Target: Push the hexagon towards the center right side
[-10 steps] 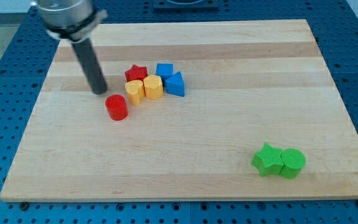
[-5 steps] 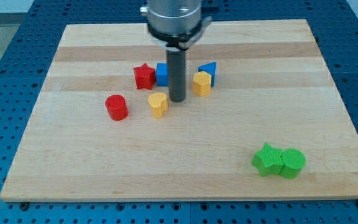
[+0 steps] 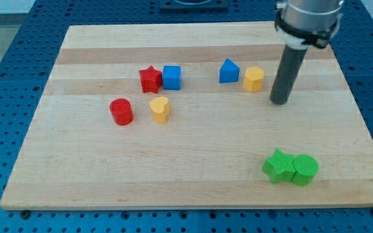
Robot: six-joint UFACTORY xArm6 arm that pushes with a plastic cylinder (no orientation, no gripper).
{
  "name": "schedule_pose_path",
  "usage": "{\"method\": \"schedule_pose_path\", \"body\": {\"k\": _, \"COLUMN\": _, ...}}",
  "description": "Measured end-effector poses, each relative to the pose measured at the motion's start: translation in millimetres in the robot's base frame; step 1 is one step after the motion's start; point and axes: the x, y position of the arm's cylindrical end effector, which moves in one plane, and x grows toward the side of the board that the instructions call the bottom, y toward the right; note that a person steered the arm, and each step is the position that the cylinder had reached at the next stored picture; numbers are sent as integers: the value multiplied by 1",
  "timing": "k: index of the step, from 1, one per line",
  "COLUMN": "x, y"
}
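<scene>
The yellow hexagon (image 3: 254, 78) stands upright on the desk (image 3: 193, 168), right of centre toward the view's top, its flat top up and no long axis to make out. The blue triangle (image 3: 228, 71) sits just beside it on the view's left. My tip (image 3: 278, 101) rests near its lower right, apart; there are no fingers, only a bare rod holding nothing.

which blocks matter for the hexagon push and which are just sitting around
For the job:
yellow hexagon
my tip, just to the hexagon's right, apart from it

Lying about:
blue triangle
blue cube
red star
red cylinder
yellow heart
green star
green cylinder
</scene>
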Motion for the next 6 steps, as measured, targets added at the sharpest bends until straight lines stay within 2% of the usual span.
{"method": "schedule_pose_path", "body": {"k": 1, "x": 17, "y": -68}}
{"method": "schedule_pose_path", "body": {"k": 2, "x": 3, "y": -116}}
{"method": "schedule_pose_path", "body": {"k": 3, "x": -28, "y": -110}}
{"method": "schedule_pose_path", "body": {"k": 4, "x": -57, "y": -73}}
{"method": "schedule_pose_path", "body": {"k": 5, "x": -72, "y": -9}}
{"method": "schedule_pose_path", "body": {"k": 6, "x": -73, "y": 37}}
